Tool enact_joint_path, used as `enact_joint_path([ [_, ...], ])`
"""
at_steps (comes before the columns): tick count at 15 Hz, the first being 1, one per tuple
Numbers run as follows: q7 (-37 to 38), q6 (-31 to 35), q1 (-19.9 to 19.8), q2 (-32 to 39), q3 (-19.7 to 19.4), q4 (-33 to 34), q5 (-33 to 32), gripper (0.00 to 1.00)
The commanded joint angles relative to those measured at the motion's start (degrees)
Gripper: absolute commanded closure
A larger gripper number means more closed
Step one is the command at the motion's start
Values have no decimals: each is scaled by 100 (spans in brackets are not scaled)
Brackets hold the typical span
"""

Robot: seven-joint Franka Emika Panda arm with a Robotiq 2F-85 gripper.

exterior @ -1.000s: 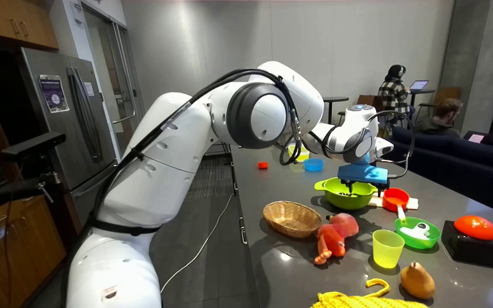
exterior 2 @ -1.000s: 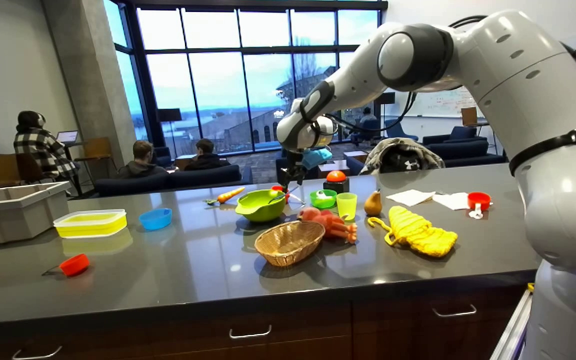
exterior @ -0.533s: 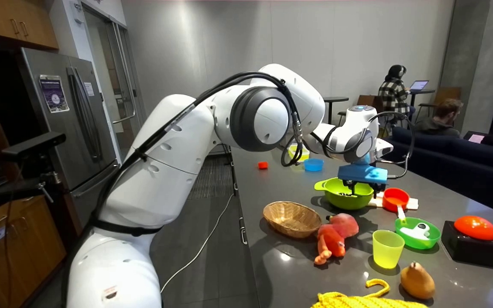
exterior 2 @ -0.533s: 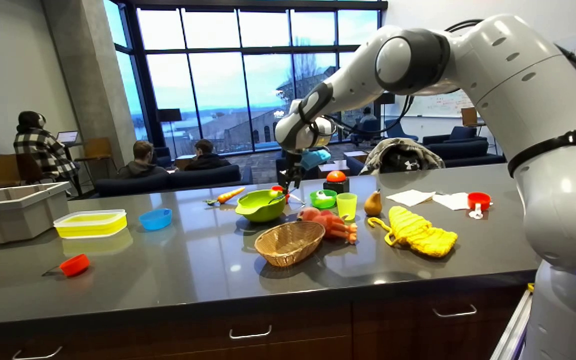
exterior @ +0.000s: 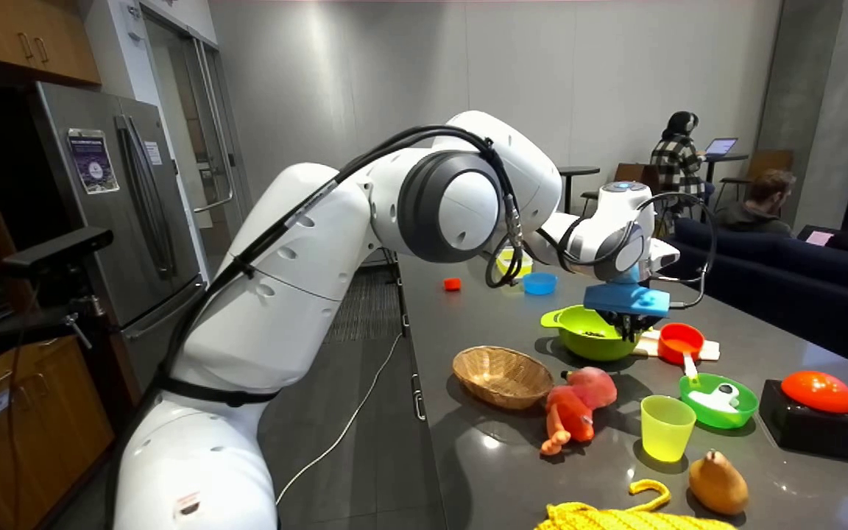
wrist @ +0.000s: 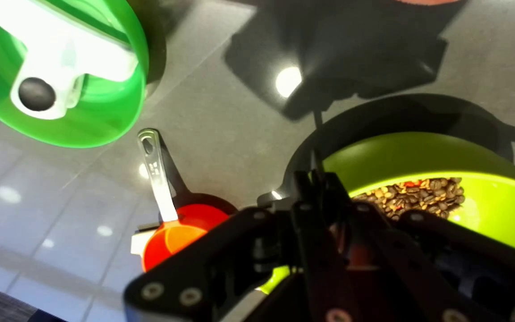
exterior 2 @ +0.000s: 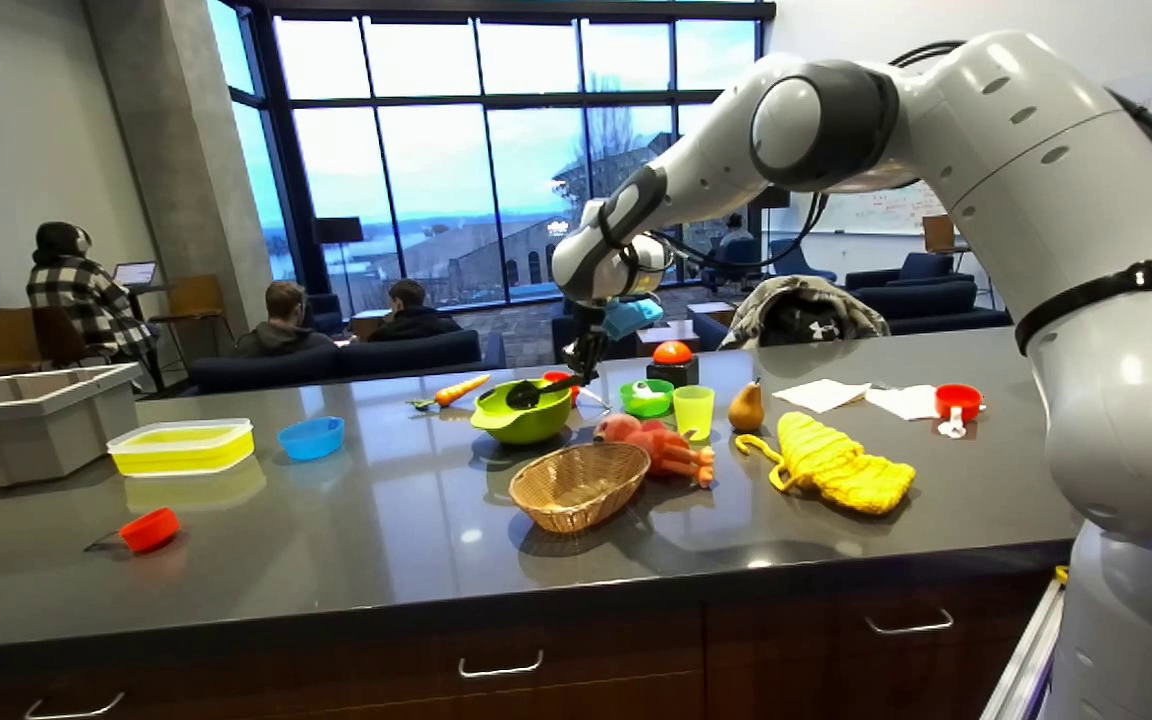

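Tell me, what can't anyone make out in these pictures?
Dark utensil: exact shape too small in an exterior view; mostly hidden by the hand in the wrist view.
Yellow knitted thing: cut off by an exterior view's bottom edge.
Red cup: markings on its handle blurred in the wrist view.

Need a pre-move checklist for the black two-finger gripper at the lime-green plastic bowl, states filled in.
1. Jaws of the black two-finger gripper drawn together: ok.
2. Handle of the black spoon-shaped utensil at the jaws: ok, seen in an exterior view.
3. Grip firm: cannot tell.
4. Lime-green plastic bowl upright: ok.
5. Gripper clear of the bowl's rim: cannot tell; they overlap in the wrist view.
6. Clearance to the red plastic measuring cup: likely not ok; it sits close beside the bowl.
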Motion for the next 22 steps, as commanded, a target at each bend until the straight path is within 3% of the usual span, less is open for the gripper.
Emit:
enact_joint_path([
  [1, -107, -129, -101, 54, 102, 151, 81, 100],
  [10, -133, -176, -13, -198, 90, 88, -61, 99],
  [22, -495, -1153, 111, -776, -61, 152, -628, 99],
])
